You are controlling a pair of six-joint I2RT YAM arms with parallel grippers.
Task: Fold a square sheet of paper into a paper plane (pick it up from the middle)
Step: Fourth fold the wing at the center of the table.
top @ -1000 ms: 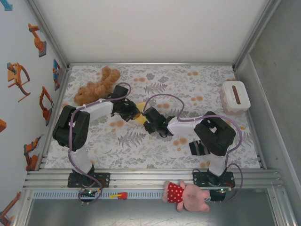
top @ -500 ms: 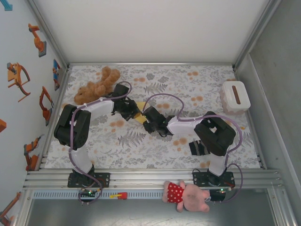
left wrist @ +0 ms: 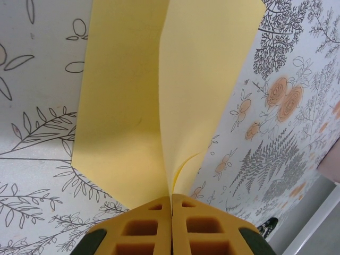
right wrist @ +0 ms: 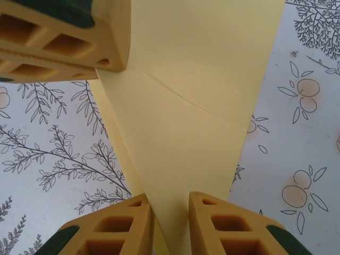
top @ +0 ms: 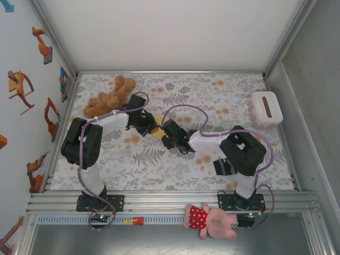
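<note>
The pale-yellow paper (left wrist: pixel 159 90) is folded into a narrow tapering dart shape with a centre crease, and rests on the flowered table. My left gripper (left wrist: pixel 171 197) is shut on one folded end of it, its layers pinched between the pads. In the right wrist view the paper (right wrist: pixel 196 101) narrows toward my right gripper (right wrist: pixel 171 204), which is open with the narrow end lying between its spread fingers. The left fingers (right wrist: pixel 64 37) hold the far end there. From above, the left gripper (top: pixel 151 126) and the right gripper (top: pixel 165 134) meet mid-table over the paper (top: pixel 158 134).
A brown teddy (top: pixel 109 98) lies at the back left, close to the left arm. A white box with a brown slot (top: pixel 265 108) stands at the right edge. A striped sock (top: pixel 222 166) lies by the right arm's base, and a pink plush (top: pixel 210 220) lies on the front rail.
Both grippers have barely moved, with the paper between them. The left grip on the paper is slightly tighter.
</note>
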